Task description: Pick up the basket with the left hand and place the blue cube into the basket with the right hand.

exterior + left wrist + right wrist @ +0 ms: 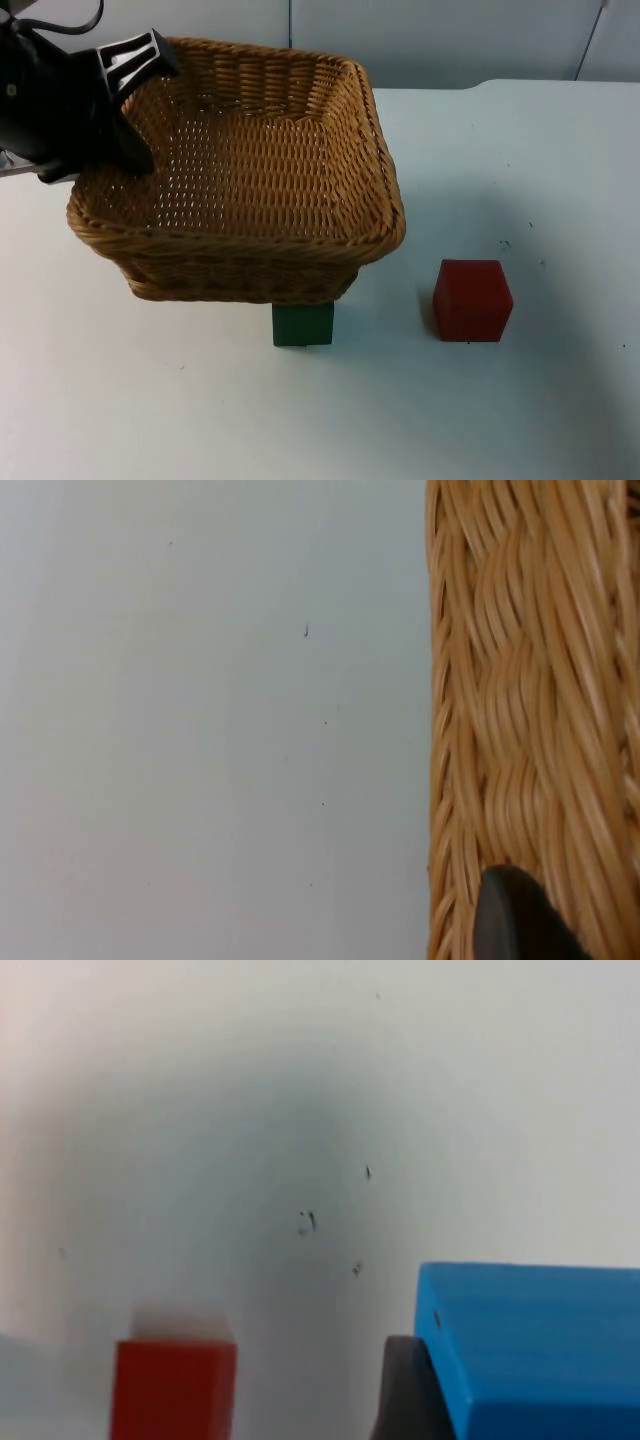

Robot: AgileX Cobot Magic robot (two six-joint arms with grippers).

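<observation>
l gripper (135, 105) clamped on basket (250, 170) rim, basket tilted above table (560, 180).
green cube (303, 325) partly under basket's near edge, red cube (472, 300) to its right, apart. r gripper (420, 1400) pinching blue cube (540, 1345), above table near red cube.

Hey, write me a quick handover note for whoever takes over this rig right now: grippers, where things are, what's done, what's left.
Left gripper: shut on the wicker basket, at its far left rim, basket lifted and tilted.
Right gripper: shut on the blue cube, held above the table.
Red cube sits on the table right of the basket; green cube is at the basket's near edge, partly hidden.
Done: basket picked up, blue cube grasped.
Left: carry the blue cube over the basket and release it.
</observation>
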